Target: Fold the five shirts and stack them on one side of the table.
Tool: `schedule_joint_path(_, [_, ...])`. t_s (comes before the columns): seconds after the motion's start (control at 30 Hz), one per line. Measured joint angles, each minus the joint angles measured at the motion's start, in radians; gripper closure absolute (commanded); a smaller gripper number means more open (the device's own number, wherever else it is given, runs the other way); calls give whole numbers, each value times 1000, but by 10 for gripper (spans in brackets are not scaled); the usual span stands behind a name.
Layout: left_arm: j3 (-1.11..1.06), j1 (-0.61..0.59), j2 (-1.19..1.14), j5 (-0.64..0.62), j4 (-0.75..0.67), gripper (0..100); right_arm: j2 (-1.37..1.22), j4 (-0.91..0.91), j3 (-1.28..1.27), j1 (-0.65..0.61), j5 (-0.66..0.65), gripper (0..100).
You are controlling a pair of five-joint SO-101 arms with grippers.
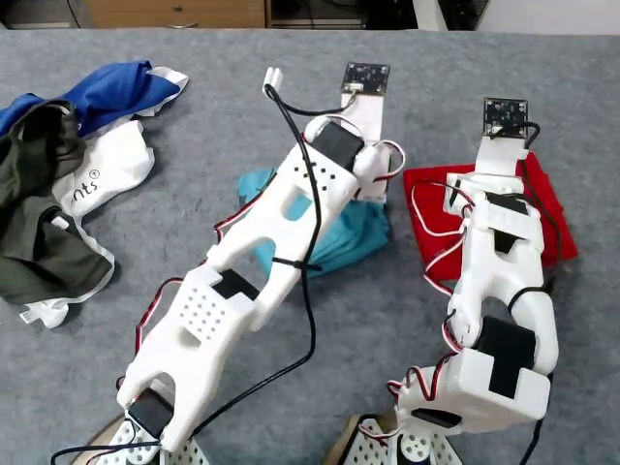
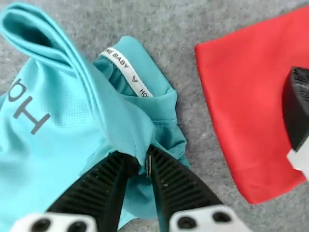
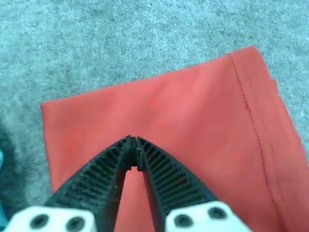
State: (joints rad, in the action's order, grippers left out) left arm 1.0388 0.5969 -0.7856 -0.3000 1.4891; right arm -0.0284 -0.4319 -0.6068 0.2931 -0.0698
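Note:
A teal shirt [image 1: 354, 237] lies crumpled at the table's middle, under the left arm. My left gripper [image 2: 143, 165] is shut on a raised fold of this teal shirt [image 2: 63, 121], lifting the cloth into a ridge. To its right a red shirt [image 1: 427, 201] lies folded flat beneath the right arm. My right gripper [image 3: 134, 146] is shut just above the red shirt [image 3: 203, 116], its tips together near the middle of the cloth. Whether any red cloth is pinched I cannot tell.
At the table's left a loose pile holds a blue shirt [image 1: 107, 92], a white shirt [image 1: 111, 165] and a dark green shirt [image 1: 39, 223]. Grey carpet-like table surface [image 1: 194, 213] lies bare between the pile and the teal shirt.

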Motion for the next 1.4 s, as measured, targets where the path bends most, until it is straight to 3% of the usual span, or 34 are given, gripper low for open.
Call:
schedule_joint_path(0.17, [0,0,0,-44,-15,957,0,0,0,0,3,990])
schedule_joint_path(0.33, [0,0,0,-64,-15,769,0,0,0,0,3,990])
schedule_joint_path(0.4, [0,0,0,-103,-11,749,0,0,0,0,3,990])
schedule_joint_path(0.57, [112,-11,0,-138,83,822,0,0,0,0,5,990])
schedule_joint_path(0.73, [275,-147,0,-87,201,986,0,0,0,0,5,990])
schedule_joint_path(0.97, [215,-331,-14,-78,259,981,3,-8,-2,-11,-26,993])
schedule_joint_path(1.17, [-29,-374,-25,-52,259,981,114,-219,49,-163,-173,993])
schedule_joint_path(1.4, [-138,-522,-25,-28,259,981,91,-595,371,-344,-292,993])
